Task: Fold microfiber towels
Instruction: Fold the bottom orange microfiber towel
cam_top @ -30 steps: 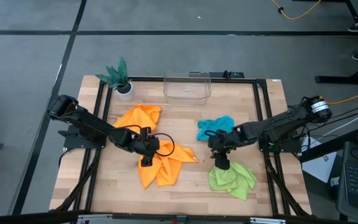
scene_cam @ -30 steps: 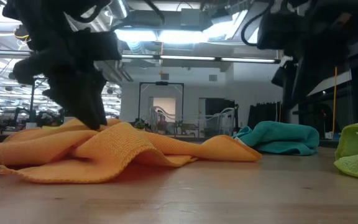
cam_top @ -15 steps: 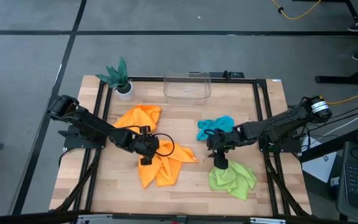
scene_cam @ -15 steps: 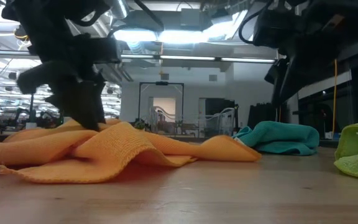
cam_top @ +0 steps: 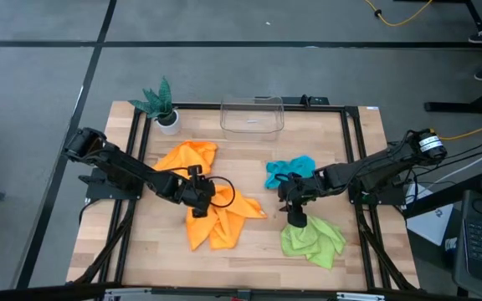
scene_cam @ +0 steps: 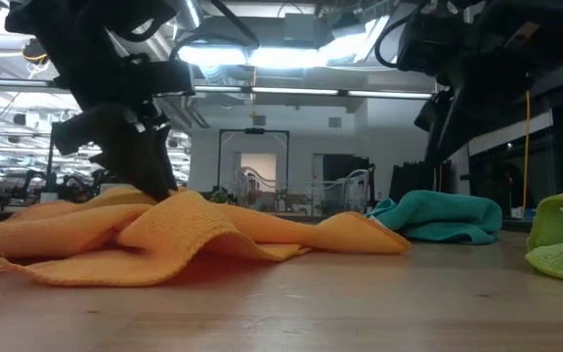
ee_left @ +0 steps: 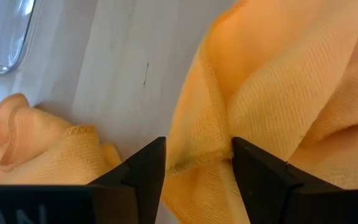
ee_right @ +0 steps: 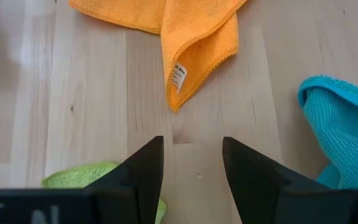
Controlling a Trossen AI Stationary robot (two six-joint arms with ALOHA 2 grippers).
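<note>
Two orange towels lie crumpled on the wooden table, one farther back [cam_top: 187,156] and one nearer [cam_top: 220,224]. A teal towel [cam_top: 289,170] and a lime green towel [cam_top: 314,240] lie bunched at the right. My left gripper [cam_top: 197,209] is open, pointing steeply down at the nearer orange towel's far end. A raised fold with a hemmed edge [ee_left: 197,160] lies between its fingers. My right gripper [cam_top: 295,220] is open above bare wood, between the teal towel and the lime green one [ee_right: 79,177]. An orange corner with a white label [ee_right: 179,78] lies ahead of it. My left gripper [ee_left: 194,146] comes at the nearer orange towel from above, slanting down. Its fingertips [scene_cam: 159,186] reach the towel's raised fold [scene_cam: 189,210], one on each side of the hemmed edge. Whether they touch the cloth, I cannot tell. The towel lies slack on the table.
A small green plant in a white pot [cam_top: 161,104] stands at the far left corner. A clear plastic container [cam_top: 252,114] stands at the middle of the far edge. Black frame rails [cam_top: 136,142] run along the table's left and right sides. Bare wood shows near the front edge.
My left gripper has turned at the wrist over the nearer orange towel. In the low view its fingertips have swung a little toward the raised fold. Its opening looks the same. The towels lie as before.
</note>
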